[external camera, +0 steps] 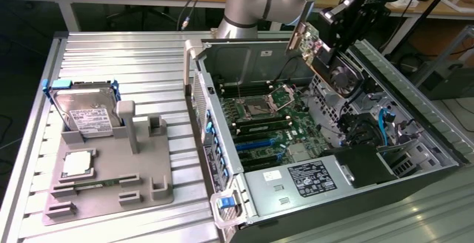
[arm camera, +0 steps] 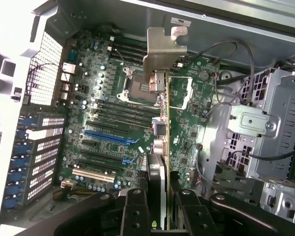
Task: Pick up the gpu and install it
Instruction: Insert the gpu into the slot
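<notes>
Exterior view: the arm (external camera: 252,4) comes in from behind the case (external camera: 252,60), with its wrist bent down over the open side. The gripper (external camera: 342,38) is partly closed and clamps the gpu (external camera: 333,68). The card hangs tilted above the case, clear of the motherboard (external camera: 267,126) inside, and sits in no slot.

Wrist view: two black fingers (arm camera: 135,211) pinch the gpu (arm camera: 162,54) by its flat faces. It is seen edge-on, with its silver bracket at the far end. The camera looks straight into the case (arm camera: 44,54). The card hovers over the motherboard (arm camera: 108,113), and its bracket sits in front of the socket (arm camera: 137,81).
</notes>
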You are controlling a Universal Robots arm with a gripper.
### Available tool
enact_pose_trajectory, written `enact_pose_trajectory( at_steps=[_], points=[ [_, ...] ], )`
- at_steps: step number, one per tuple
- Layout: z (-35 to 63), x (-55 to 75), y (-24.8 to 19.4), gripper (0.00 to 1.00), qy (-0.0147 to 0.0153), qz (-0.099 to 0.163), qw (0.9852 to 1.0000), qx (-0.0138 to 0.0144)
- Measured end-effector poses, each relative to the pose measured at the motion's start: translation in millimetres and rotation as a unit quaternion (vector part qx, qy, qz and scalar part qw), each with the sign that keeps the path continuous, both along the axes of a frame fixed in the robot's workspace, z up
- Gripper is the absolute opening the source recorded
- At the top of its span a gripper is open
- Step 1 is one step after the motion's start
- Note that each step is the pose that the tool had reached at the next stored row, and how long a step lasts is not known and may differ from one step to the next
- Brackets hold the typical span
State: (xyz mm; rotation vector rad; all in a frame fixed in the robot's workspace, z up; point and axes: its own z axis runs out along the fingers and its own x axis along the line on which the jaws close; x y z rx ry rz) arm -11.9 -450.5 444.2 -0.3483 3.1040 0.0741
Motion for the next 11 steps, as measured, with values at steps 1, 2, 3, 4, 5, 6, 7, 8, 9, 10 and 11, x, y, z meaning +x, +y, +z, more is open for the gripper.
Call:
enact_pose_trajectory(
  at_steps=[1,2,3,4,5,6,7,8,9,10,11],
  points=[
    [0.0,0.0,0.0,0.27,0.0000,0.004,1.0000,0.0000],
    [0.0,0.0,0.0,0.27,0.0000,0.007,1.0000,0.0000],
    [0.0,0.0,0.0,0.27,0.0000,0.010,1.0000,0.0000],
    [0.0,0.0,0.0,0.27,0.0000,0.020,0.9998,0.0000],
    [0.0,0.0,0.0,0.27,0.0000,0.029,0.9996,0.0000],
    [0.0,0.0,0.0,0.27,0.0000,0.037,0.9993,0.0000],
    [0.0,0.0,0.0,0.27,0.0000,0.051,0.9987,0.0000],
    [0.0,0.0,0.0,0.27,0.0000,0.056,0.9984,0.0000],
    [0.0,0.0,0.0,0.27,0.0000,0.059,0.9983,0.0000],
    [0.0,0.0,0.0,0.27,0.0000,0.062,0.9981,0.0000],
    [0.0,0.0,0.0,0.27,0.0000,0.065,0.9979,0.0000]
  ],
)
